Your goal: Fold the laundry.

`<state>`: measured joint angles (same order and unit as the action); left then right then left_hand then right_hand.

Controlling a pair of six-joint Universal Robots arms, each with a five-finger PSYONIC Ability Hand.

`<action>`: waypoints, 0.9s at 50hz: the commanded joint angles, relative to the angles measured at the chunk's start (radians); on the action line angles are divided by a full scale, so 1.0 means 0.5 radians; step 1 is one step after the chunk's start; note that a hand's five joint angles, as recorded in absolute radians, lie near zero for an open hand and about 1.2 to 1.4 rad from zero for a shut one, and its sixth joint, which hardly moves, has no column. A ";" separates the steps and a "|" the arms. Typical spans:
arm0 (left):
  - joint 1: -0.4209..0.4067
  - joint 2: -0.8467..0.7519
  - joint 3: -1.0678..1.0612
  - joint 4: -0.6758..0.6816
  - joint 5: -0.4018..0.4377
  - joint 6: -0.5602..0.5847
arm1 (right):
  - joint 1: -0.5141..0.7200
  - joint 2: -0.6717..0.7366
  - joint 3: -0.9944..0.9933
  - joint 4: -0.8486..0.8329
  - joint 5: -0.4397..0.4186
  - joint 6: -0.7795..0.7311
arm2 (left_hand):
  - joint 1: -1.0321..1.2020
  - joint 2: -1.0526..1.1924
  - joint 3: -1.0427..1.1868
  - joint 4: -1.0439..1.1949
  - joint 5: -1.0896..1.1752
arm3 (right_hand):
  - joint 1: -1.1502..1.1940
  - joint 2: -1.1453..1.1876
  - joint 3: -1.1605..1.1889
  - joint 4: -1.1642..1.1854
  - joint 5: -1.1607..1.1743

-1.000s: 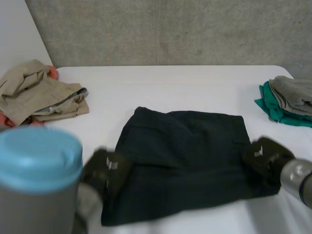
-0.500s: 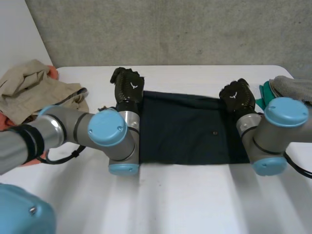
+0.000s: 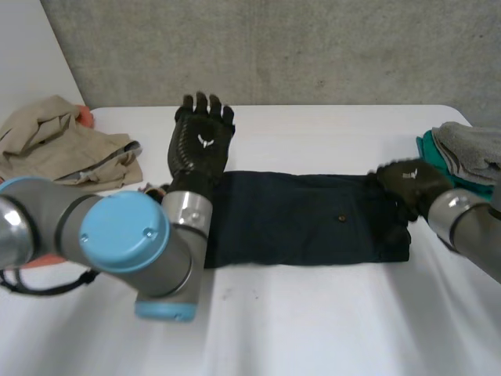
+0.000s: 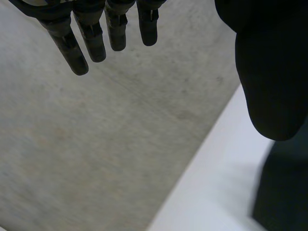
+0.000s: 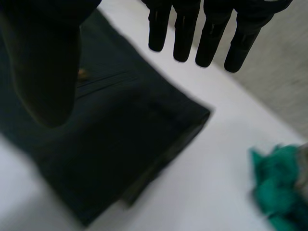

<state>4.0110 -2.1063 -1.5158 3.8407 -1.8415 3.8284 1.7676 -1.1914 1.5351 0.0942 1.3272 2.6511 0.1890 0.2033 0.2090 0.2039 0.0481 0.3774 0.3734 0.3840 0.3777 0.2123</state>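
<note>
Now the dark folded garment lies flat on the white bench. The left hand is raised, its fingers straight, spread and empty, with one end of the garment below its thumb. The right hand is over the other end, fingers straight, slightly apart, holding nothing; a green cloth lies apart beyond the fingertips.

The dark navy garment lies flat across the middle of the white table, folded into a long, low band, with a small button showing on its top layer and its right end squared off. Crumpled beige clothes sit heaped at the table's far left. At the far right, a grey piece rests on green cloth.
</note>
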 commanded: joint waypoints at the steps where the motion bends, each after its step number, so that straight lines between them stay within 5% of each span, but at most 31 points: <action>1: -0.051 0.154 -0.196 -0.355 0.011 -0.483 | -0.090 0.002 0.301 -0.194 -0.194 0.011 | -0.027 -0.056 -0.067 -0.057 -0.095 | 0.249 0.257 0.236 0.248 0.230; 11: -0.058 0.163 -0.211 -0.567 0.020 -0.668 | -0.093 0.168 0.332 -0.443 -0.090 -0.007 | -0.027 -0.056 -0.067 -0.057 -0.095 | 0.747 0.755 0.734 0.746 0.728; 14: -0.058 0.166 -0.220 -0.567 0.020 -0.668 | -0.093 0.220 0.314 -0.446 -0.037 -0.025 | -0.027 -0.056 -0.067 -0.057 -0.095 | 1.327 1.335 1.314 1.327 1.308; 15: -0.055 0.166 -0.220 -0.567 0.020 -0.668 | -0.096 0.232 0.305 -0.449 -0.010 -0.038 | -0.027 -0.056 -0.067 -0.057 -0.095 | 2.031 2.039 2.017 2.030 2.012; 33: -0.045 0.378 -0.319 -0.582 0.017 -0.671 | -0.207 -0.121 0.338 -0.612 0.052 -0.424 | -0.029 -0.057 -0.069 -0.059 -0.096 | 2.038 2.046 2.025 2.037 2.019; 37: -0.036 0.418 -0.349 -0.585 0.014 -0.671 | -0.008 -0.130 0.302 -0.682 0.000 -0.623 | -0.029 -0.057 -0.069 -0.059 -0.096 | 2.038 2.046 2.025 2.037 2.019; 45: 0.047 0.552 -0.450 -0.588 0.007 -0.674 | 0.734 0.056 0.292 -1.007 -0.417 -1.141 | -0.029 -0.057 -0.069 -0.059 -0.096 | 2.038 2.046 2.025 2.037 2.019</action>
<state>4.0038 -1.8781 -1.7047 3.5477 -1.8365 3.4921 1.8993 -1.2445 1.6808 -0.3073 1.2599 2.2510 0.1890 0.2033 0.2090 0.2039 0.0483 1.1083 1.1735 1.1970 1.2014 0.9878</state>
